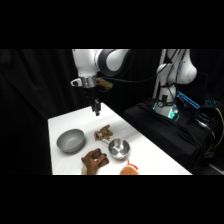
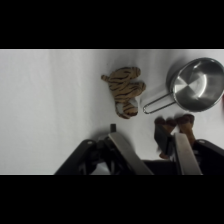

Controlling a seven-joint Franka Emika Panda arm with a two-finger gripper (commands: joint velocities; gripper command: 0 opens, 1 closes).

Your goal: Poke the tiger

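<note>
While the gripper (image 1: 95, 111) hangs above the table's (image 1: 60, 122) far end, its fingers (image 2: 125, 152) stand apart, holding & touching nothing. Tiger (image 2: 125, 91) lies on bare white surface just ahead of the fingertips, beside a small metal pan (image 2: 196, 84) w/ handle.

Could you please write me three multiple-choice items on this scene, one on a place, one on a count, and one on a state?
1. Where is the tiger in the side view?
A. inside the grey bowl
B. on the table between grey bowl and steel cup
C. in the claw

2. How many metal vessels are on the table?
A. two
B. four
C. none

3. The claw is:
A. touching the tiger
B. above the table, clear of the tiger
C. inside the cup

Key: B, the tiger lies on bare table; A, one bowl and one handled cup; B, a gap shows below the claw.
</note>
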